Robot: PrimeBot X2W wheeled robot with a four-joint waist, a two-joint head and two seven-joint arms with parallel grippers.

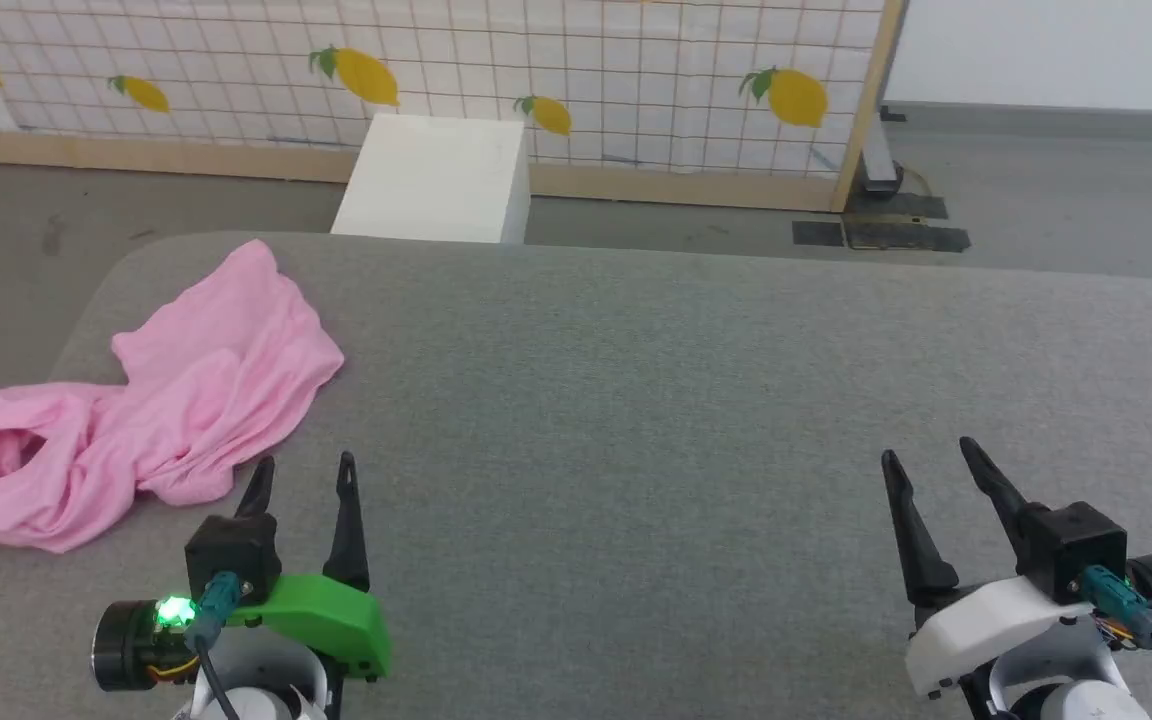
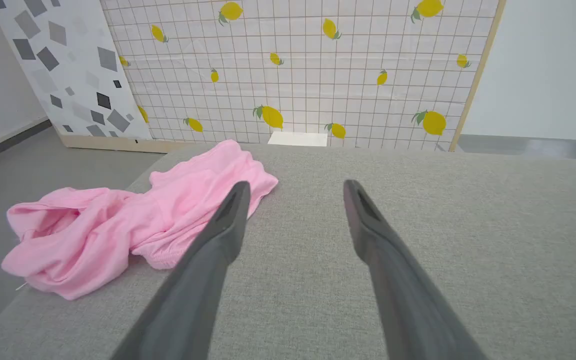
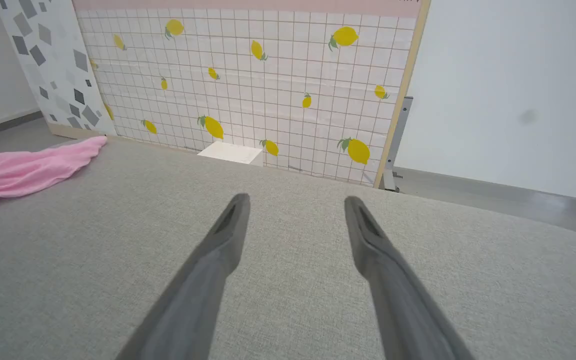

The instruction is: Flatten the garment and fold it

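- Currently, garment [image 1: 166, 400]: light pink T-shirt, one item, crumpled in a loose heap at the far left of the table [image 1: 686, 380], reaching its left edge. It is neither flattened nor folded.
- Left gripper [image 1: 306, 462]: near left, above the table. Its fingers are spread apart with nothing between them. They are raised well clear of the garment, not touching it.
- Right gripper [image 1: 927, 450]: near right, fingers spread apart and empty, well apart from the garment.
- White box [image 1: 436, 175]: on the floor past the table's far edge.
- Panel [image 1: 586, 70]: white grid with yellow lemons, wood-framed, behind the box.
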